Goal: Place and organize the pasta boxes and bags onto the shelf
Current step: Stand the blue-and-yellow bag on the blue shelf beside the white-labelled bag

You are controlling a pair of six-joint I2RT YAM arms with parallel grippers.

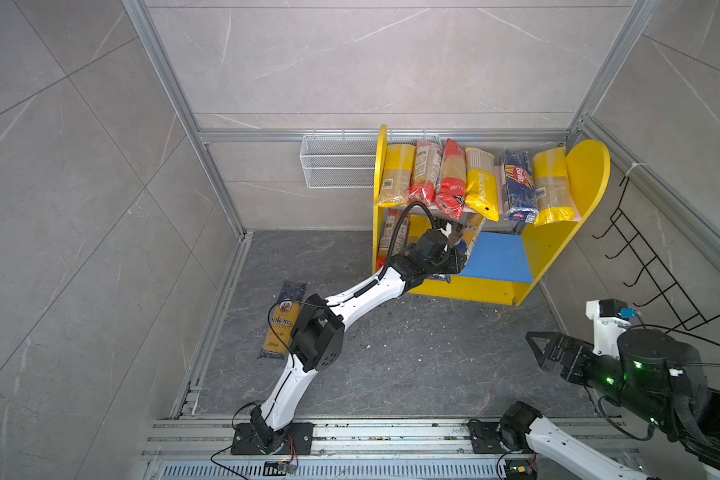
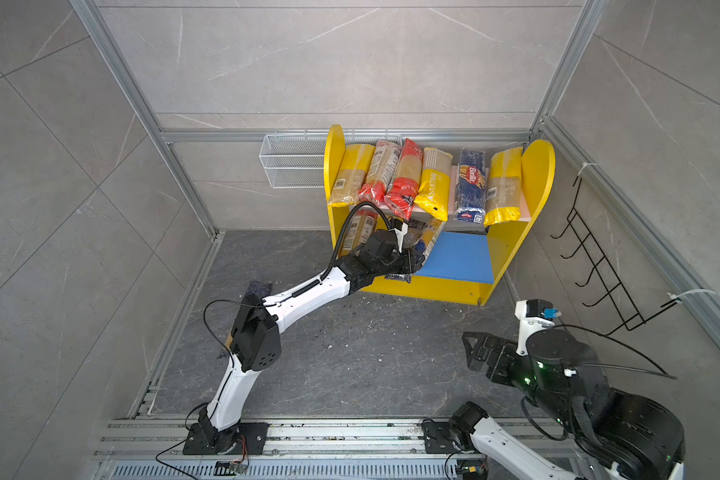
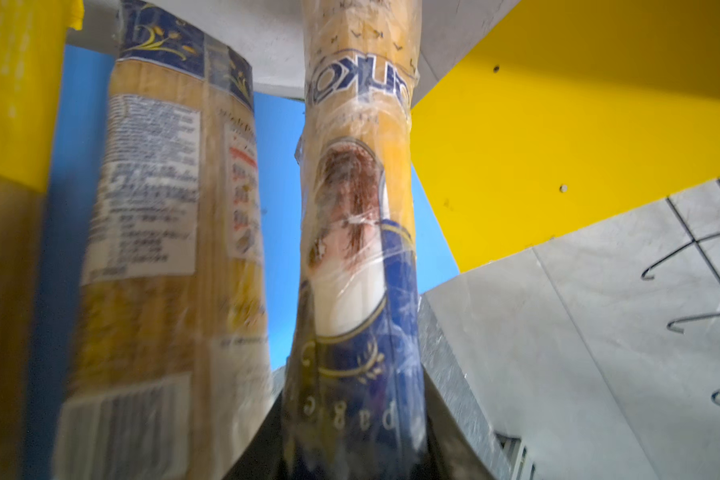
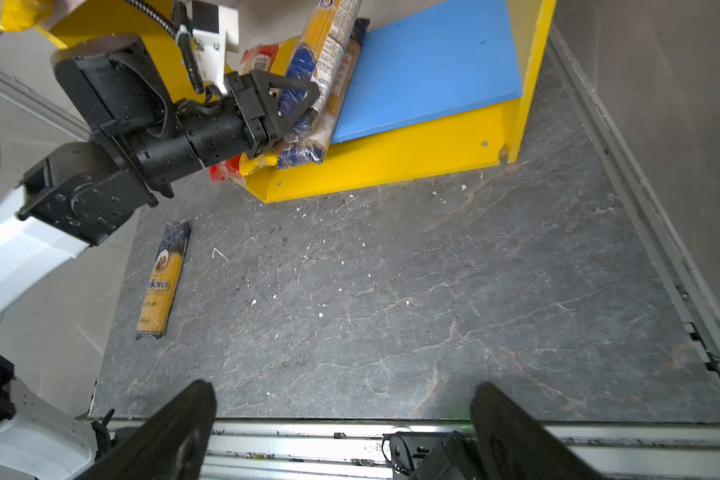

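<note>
Now left gripper [image 4: 298,108], jaws clamped on blue-yellow packet [image 3: 358,249]: push it far, snug beside neighbouring packet [image 3: 163,249], onto blue board [image 1: 499,257]; right gripper [image 4: 346,407] gapes empty.

Lower right: blue board [image 1: 497,257] lay bare, open.
Lower left: leaning packets [image 3: 163,208] and the left hand [image 4: 302,108], gripping a blue-yellow packet [image 3: 358,249], blocked it.
Upper board [image 1: 499,187]: packet row [image 1: 481,187] filled it.
Bench [image 1: 433,353]: lay open; loose packet [image 1: 281,320] at left.
</note>
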